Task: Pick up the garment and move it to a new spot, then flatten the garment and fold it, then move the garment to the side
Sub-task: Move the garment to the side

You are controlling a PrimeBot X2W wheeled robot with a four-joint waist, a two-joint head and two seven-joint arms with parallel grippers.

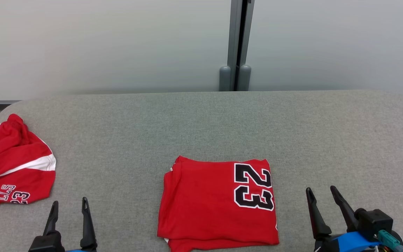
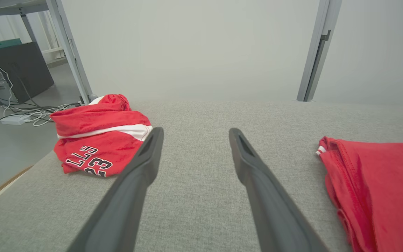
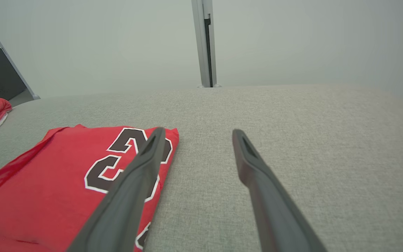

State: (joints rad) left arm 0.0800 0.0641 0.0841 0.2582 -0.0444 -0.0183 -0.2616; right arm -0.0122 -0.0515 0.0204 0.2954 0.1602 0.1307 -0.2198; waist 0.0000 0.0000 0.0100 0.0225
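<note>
Both claws sat wide open and empty over the desk's near edge: left gripper and right gripper. Between them the folded red jersey lay flat by the near edge, "23" up. A second red garment sat bunched at the left edge. A grey post stood behind the far edge.

matl check: counter = grey woven cloth cover, matt, slightly coarse. folded shirt & crumpled shirt = red knit cloth, smooth, matt, digits flat finish. left claw + right claw = dark matt plastic, smooth. post = grey metal, satin.
</note>
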